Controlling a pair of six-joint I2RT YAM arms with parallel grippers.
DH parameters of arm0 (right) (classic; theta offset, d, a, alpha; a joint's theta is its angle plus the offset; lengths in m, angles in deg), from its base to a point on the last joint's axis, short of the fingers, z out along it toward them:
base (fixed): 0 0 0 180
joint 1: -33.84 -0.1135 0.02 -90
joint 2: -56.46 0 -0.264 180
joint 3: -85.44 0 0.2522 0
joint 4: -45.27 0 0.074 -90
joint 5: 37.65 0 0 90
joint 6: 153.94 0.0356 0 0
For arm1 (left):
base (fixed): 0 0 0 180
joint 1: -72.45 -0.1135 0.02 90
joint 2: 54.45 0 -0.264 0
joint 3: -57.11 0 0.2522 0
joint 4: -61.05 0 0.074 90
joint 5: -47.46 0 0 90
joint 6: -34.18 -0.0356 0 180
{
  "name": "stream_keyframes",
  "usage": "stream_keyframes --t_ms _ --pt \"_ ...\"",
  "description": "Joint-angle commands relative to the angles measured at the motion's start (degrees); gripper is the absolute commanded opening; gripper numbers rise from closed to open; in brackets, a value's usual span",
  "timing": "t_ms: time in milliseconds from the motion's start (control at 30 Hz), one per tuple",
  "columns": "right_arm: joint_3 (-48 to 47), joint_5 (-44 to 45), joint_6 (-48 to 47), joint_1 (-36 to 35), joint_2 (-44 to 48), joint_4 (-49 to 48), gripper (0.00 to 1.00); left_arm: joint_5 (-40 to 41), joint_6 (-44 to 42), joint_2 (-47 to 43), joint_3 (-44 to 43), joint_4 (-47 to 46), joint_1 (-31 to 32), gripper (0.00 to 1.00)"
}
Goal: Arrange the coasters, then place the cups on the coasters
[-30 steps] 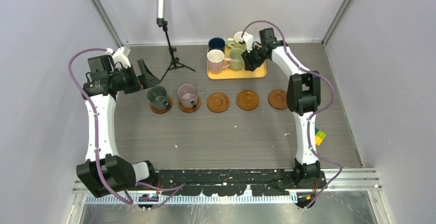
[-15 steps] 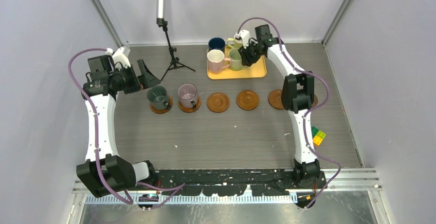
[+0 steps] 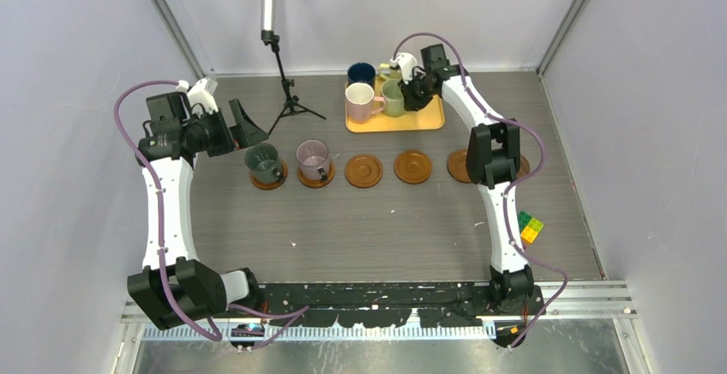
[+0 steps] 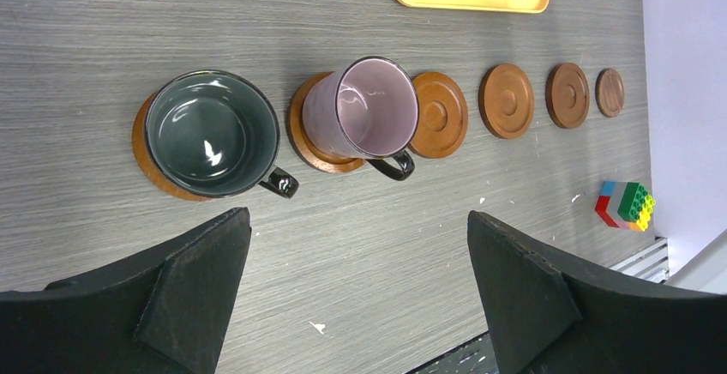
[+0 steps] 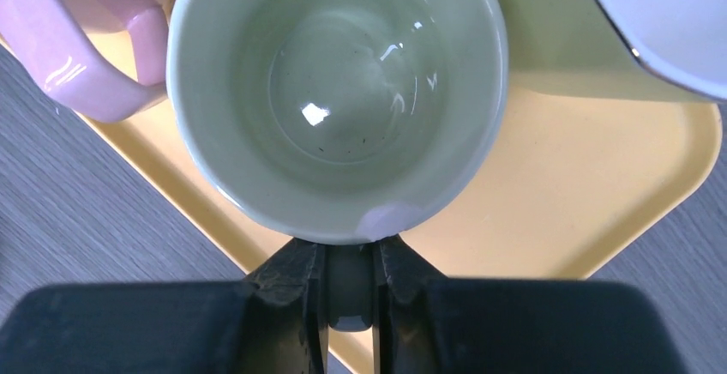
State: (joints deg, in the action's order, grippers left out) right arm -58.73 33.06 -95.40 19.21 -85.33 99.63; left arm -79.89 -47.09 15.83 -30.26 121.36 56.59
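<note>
Now my right gripper (image 5: 350, 252) pinches the handle (image 5: 350, 301) of the light green cup (image 5: 339, 91), which fills the frame's middle just above my jaws.

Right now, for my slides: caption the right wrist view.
Right fingers pinch the handle of the light green cup on the yellow tray, pink cup alongside.

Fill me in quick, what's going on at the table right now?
The right pincer is clamped on the handle of the light green cup, which is on the yellow tray beside the pink cup. Four coasters in the row are bare. The dark green cup and mauve cup stand on the other two, with the left pincer open nearby, holding nothing.
</note>
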Motion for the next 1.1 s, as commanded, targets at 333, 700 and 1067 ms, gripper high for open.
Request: stream_keyframes --t_ms 333,700,1067 --pt "7.4 -0.7 7.7 1.1 17.0 -6.0 0.0 -2.0 -0.1 -2.4 -1.9 -0.7 -0.3 1.0" --pt "28.4 -2.8 19.7 -0.9 36.8 -12.8 0.0 -2.8 1.1 -2.3 -2.9 -0.5 -0.4 1.0" --pt "48.9 5.9 24.6 -14.9 48.6 -20.6 0.0 -2.2 1.8 -3.3 -1.8 -1.3 -0.5 1.0"
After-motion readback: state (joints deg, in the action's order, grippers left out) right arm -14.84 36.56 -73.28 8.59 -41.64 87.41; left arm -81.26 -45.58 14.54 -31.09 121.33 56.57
